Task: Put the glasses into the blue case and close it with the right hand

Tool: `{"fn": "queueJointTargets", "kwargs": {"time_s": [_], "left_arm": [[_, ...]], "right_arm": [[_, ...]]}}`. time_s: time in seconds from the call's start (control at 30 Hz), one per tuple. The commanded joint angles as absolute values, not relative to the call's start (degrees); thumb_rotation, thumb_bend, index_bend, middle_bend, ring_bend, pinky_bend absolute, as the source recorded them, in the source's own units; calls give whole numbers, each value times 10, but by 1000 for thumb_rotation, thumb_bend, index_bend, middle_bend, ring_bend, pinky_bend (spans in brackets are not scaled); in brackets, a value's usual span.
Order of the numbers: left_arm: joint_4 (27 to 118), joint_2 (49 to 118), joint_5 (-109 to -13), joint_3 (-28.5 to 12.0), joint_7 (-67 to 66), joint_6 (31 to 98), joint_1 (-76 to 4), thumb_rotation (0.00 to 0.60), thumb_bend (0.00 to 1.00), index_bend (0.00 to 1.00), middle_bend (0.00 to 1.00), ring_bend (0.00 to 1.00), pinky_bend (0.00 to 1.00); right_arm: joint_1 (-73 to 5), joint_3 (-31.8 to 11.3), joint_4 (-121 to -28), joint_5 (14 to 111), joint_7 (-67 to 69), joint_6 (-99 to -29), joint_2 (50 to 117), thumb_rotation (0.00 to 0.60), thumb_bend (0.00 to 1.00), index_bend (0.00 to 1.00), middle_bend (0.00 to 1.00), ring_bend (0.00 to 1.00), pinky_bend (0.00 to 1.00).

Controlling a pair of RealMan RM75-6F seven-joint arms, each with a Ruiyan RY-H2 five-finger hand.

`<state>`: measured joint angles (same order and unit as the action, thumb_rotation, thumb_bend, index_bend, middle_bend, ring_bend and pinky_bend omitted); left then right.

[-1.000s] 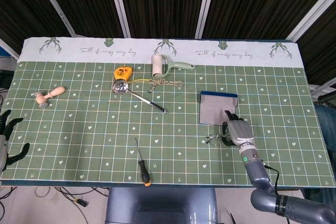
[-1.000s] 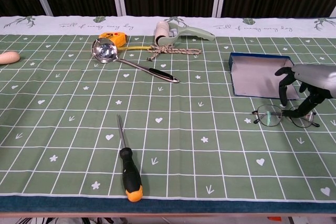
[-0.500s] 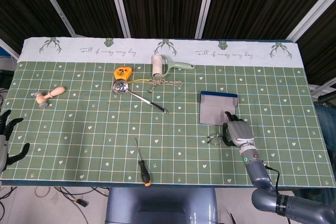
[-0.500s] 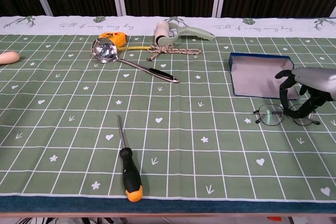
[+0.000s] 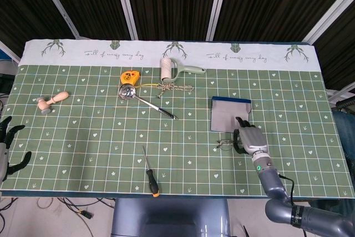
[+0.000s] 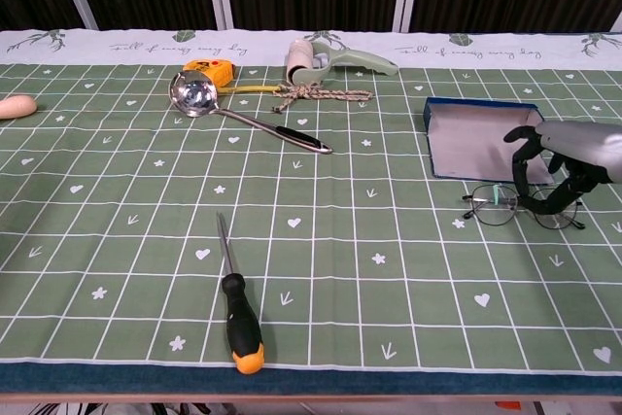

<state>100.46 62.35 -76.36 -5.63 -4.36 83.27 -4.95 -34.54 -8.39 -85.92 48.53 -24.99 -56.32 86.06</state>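
The thin-framed glasses (image 6: pixel 505 207) sit just in front of the open blue case (image 6: pixel 474 141), tilted with their left lens low over the cloth. My right hand (image 6: pixel 562 160) curls its fingers around their right side and pinches the frame. In the head view the same glasses (image 5: pixel 224 144) show at the left of the right hand (image 5: pixel 250 140), right below the case (image 5: pixel 230 114). The case lies open with its grey lining up and nothing inside. My left hand (image 5: pixel 8 148) hangs with fingers apart off the table's far left edge, holding nothing.
A black and orange screwdriver (image 6: pixel 239 310) lies near the front edge. At the back lie a ladle (image 6: pixel 216 105), a yellow tape measure (image 6: pixel 210 71), a lint roller (image 6: pixel 326 57) and a knotted rope (image 6: pixel 316 94). A wooden piece (image 5: pixel 52 102) rests at far left.
The right hand has closed its fingers on the glasses and drawn them a little toward the case; their frame now tilts. The left hand has not moved.
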Motion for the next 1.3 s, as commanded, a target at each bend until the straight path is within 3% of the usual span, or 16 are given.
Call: {"fn": "queueJointTargets", "kwargs": {"time_s": [0.03, 0.33, 0.6, 1.3], "left_arm": [[1005, 623, -763, -56, -44, 833, -50, 600, 312, 201, 0, 0, 0], [1005, 622, -763, -57, -42, 834, -49, 600, 312, 201, 0, 0, 0], [1004, 623, -761, -58, -44, 834, -49, 600, 312, 202, 0, 0, 0], [1003, 626, -755, -61, -48, 836, -50, 600, 312, 202, 0, 0, 0]], "right_arm": [[-348, -89, -860, 488, -246, -566, 859, 600, 551, 676, 88, 129, 257], [-369, -122, -840, 499, -227, -557, 852, 600, 554, 693, 87, 128, 254], [-402, -155, -748, 488, -197, -520, 871, 600, 553, 699, 87, 128, 252], [-451, -160, -541, 525, -118, -440, 966, 600, 555, 701, 87, 128, 253]]}}
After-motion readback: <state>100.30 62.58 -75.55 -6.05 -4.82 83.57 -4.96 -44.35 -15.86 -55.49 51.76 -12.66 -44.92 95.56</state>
